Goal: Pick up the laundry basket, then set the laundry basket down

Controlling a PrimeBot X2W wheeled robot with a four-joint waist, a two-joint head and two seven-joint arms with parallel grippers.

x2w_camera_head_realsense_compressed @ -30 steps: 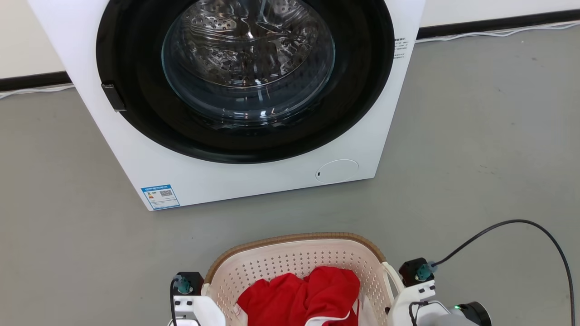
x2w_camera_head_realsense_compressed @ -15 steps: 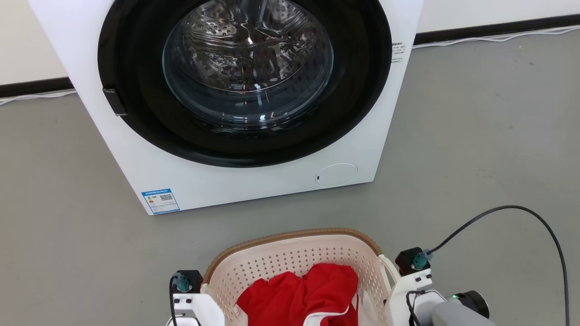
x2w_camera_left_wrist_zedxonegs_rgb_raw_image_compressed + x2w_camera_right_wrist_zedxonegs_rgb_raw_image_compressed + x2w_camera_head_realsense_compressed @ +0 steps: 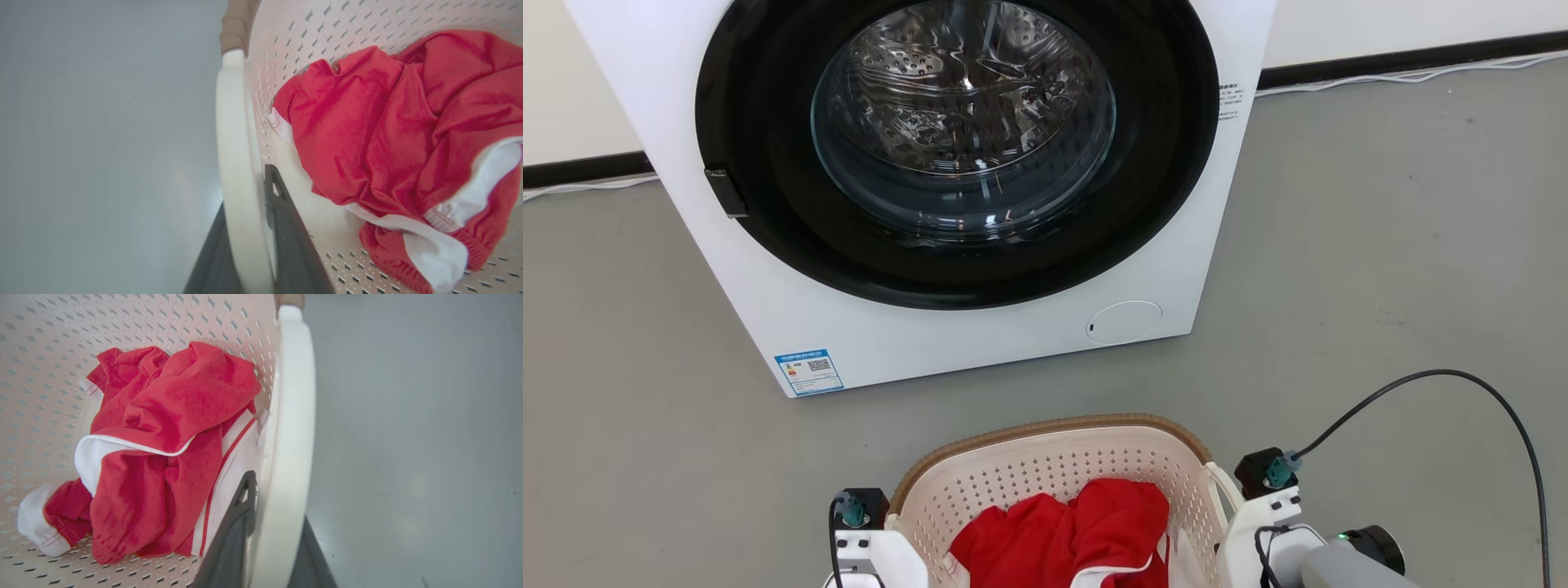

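The laundry basket (image 3: 1054, 461), cream with perforated walls and a brown woven rim, sits at the bottom middle of the head view with a red and white garment (image 3: 1070, 531) inside. My left gripper (image 3: 245, 192) is shut on the basket's white left loop handle (image 3: 231, 134), one dark finger inside the wall and one outside. My right gripper (image 3: 278, 498) is shut the same way on the right loop handle (image 3: 292, 396). In the head view both wrists flank the basket. The frames do not show if the basket touches the floor.
A white washing machine (image 3: 792, 310) with a round glass door (image 3: 964, 122) stands just beyond the basket. A black cable (image 3: 1462, 380) loops from my right wrist over the grey floor (image 3: 1380, 245). A white cord (image 3: 1405, 75) runs along the dark baseboard.
The whole head picture has shifted, so the camera moved. The basket's rim now looks closer to the machine's foot than a second ago. Both grippers have kept their hold on the handles.
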